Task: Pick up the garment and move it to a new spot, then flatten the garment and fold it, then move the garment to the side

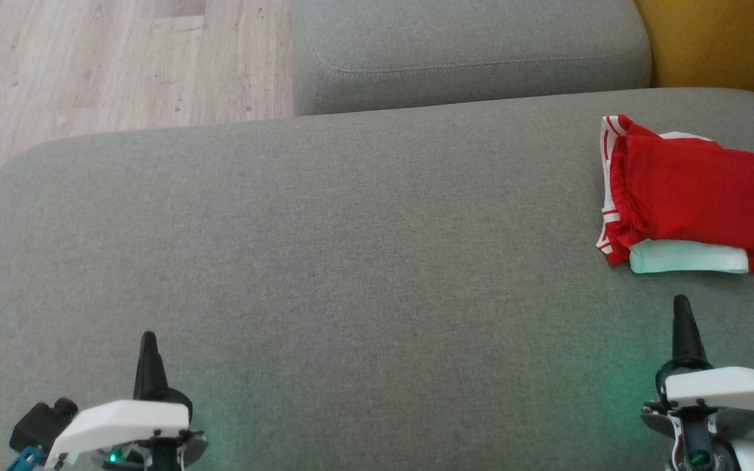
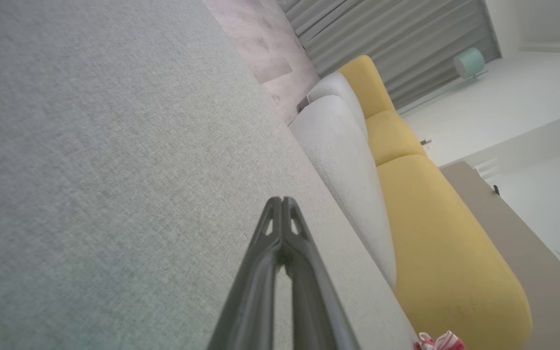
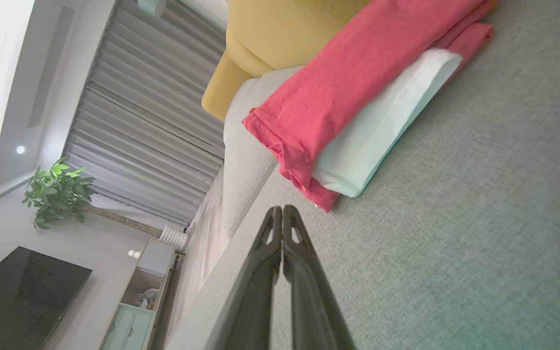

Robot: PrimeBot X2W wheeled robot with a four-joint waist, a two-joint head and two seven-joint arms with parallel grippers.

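Garment (image 1: pixel 694 193): red, folded into a compact stack. White striped trim runs along its left edge, and a pale white layer shows under its near edge. It lies flat on the grey seat (image 1: pixel 351 261), at the far right of the head view, with nothing touching it.

Right gripper (image 1: pixel 681 299): positioned just short of the garment's near edge, apart from it, tips pointing toward it. Its two dark fingers (image 3: pixel 304 272) are pressed together along their length and grip nothing.

Left gripper (image 1: pixel 148 335): low on the left over bare seat fabric, well apart from the garment. Its fingers (image 2: pixel 255 272) are likewise closed tip to tip and empty. At the bottom edge of the left wrist view a small red-and-white scrap is visible, probably the garment's striped trim, but too little of it shows to confirm.

Surroundings: a grey back cushion (image 1: pixel 468 52) stands beyond the seat, with a yellow cushion (image 1: pixel 724 39) to its right and pale wood floor (image 1: pixel 89 65) to its left. The right wrist view also takes in grey curtains (image 3: pixel 129 112), a potted plant (image 3: pixel 56 194) and a dark screen (image 3: pixel 17 296).
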